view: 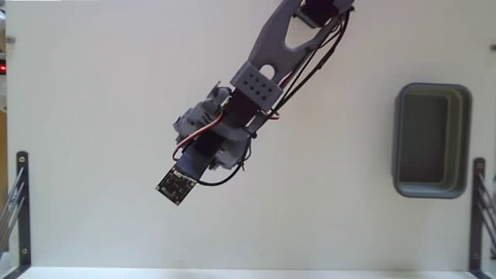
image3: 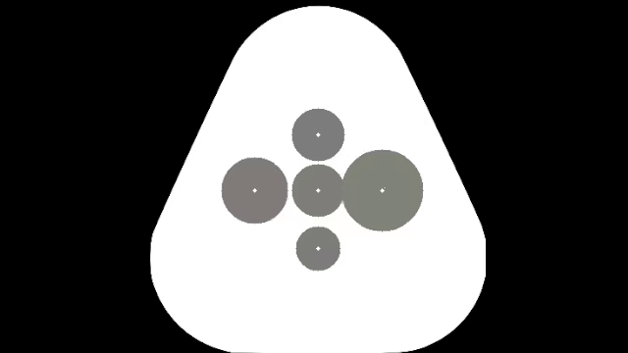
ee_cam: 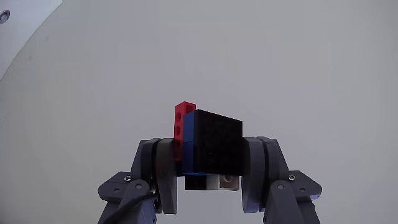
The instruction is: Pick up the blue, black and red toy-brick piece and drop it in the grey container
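A white table (view: 101, 93) is filling most of the fixed view, lying plain and evenly lit. A black upright bracket (view: 22, 205) is standing at its lower left edge, with thin grey rods (view: 7, 211) slanting just beside it. A matching black bracket (view: 477, 209) is standing at the lower right edge. A small red light (view: 2, 68) is glowing at the far left border. A pale strip (view: 232, 273) is running along the bottom. In the wrist view, the table (ee_cam: 280, 62) is showing as a grey-white field, and a paler curved patch (ee_cam: 18, 31) is cutting across the top left corner, with a small dark spot (ee_cam: 5, 15) sitting on it.
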Controlling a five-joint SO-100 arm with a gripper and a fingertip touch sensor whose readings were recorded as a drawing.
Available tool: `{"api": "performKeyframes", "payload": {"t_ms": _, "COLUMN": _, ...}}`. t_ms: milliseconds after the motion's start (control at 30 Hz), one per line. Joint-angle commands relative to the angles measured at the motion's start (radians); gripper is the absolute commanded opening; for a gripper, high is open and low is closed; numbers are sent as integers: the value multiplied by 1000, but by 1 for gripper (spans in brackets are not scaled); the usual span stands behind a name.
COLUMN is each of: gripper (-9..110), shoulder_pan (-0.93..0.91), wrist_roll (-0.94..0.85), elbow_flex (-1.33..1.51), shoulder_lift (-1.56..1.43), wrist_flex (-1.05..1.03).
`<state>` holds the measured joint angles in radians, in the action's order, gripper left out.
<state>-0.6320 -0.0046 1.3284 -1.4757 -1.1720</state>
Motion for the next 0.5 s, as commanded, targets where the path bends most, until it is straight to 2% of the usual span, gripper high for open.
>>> {"api": "performKeyframes", "payload": {"t_ms": 0, "gripper": 54, "shoulder_pan": -5, "wrist_roll": 5, "elbow_flex": -102, "shoulder_lift": -26, "wrist_flex": -52}}
{"api": "performKeyframes", "payload": {"t_ms": 467, "gripper": 54, "shoulder_pan": -5, "wrist_roll": 5, "elbow_flex": -439, "shoulder_lift": 67, "wrist_flex": -297}}
